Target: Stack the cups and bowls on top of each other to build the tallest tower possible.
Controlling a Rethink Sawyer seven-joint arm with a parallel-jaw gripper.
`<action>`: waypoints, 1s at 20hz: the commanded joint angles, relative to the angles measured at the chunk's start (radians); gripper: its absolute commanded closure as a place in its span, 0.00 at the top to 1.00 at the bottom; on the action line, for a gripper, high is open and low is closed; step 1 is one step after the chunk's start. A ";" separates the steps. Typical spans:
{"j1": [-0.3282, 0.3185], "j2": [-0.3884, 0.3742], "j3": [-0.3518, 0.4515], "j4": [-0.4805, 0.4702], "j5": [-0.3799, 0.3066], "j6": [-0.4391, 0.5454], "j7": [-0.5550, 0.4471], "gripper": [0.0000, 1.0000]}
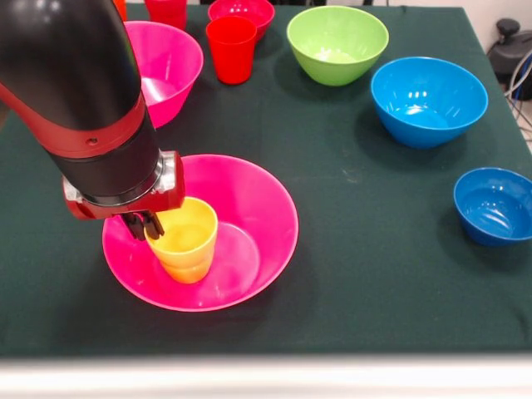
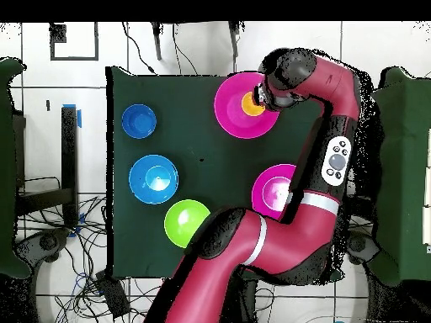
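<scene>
A yellow-orange cup (image 1: 187,241) stands upright inside a large pink bowl (image 1: 266,191) near the table's front. My gripper (image 1: 143,224) comes down at the cup's left rim, its dark fingers closed on the rim. In the overhead view the gripper (image 2: 263,99) sits at the cup (image 2: 252,104) in the pink bowl (image 2: 231,118). The other pieces stand apart on the table: a second pink bowl (image 1: 170,58), a green bowl (image 1: 337,43), a light blue bowl (image 1: 428,100), a small dark blue bowl (image 1: 495,205), a small red bowl (image 1: 241,12) and a red cup (image 1: 231,48).
Another red cup (image 1: 166,10) and an orange cup (image 1: 120,7) show at the back edge, partly behind my arm. The dark green cloth ends at the table's front edge (image 1: 266,362). Cables lie on the floor beside the table (image 2: 84,269).
</scene>
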 commanded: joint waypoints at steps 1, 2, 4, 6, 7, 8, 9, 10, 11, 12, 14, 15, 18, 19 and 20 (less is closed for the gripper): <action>0.006 -0.035 0.031 0.179 -0.012 0.037 -0.269 0.00; 0.003 -0.042 0.027 0.195 -0.006 0.029 -0.267 0.00; 0.001 -0.057 0.020 0.227 0.000 0.013 -0.262 0.00; -0.002 -0.073 0.015 0.263 0.004 -0.003 -0.260 0.00; -0.001 -0.074 0.016 0.262 0.002 0.001 -0.259 0.00; -0.003 -0.073 0.017 0.261 -0.001 0.002 -0.260 0.00; -0.005 -0.079 0.017 0.275 -0.002 0.000 -0.257 0.00; -0.005 -0.078 0.020 0.272 -0.003 0.004 -0.254 0.00; -0.006 -0.076 0.023 0.270 -0.005 0.008 -0.252 0.00; -0.005 -0.064 0.030 0.249 -0.010 0.020 -0.250 0.00; -0.007 -0.059 0.034 0.240 -0.017 0.018 -0.252 0.00; -0.007 -0.058 0.035 0.238 -0.020 0.013 -0.255 0.00; -0.012 -0.045 0.044 0.217 -0.029 -0.030 -0.272 0.00; -0.012 -0.040 0.051 0.205 -0.031 -0.051 -0.286 0.00; -0.008 -0.024 0.063 0.168 -0.041 -0.045 -0.291 0.00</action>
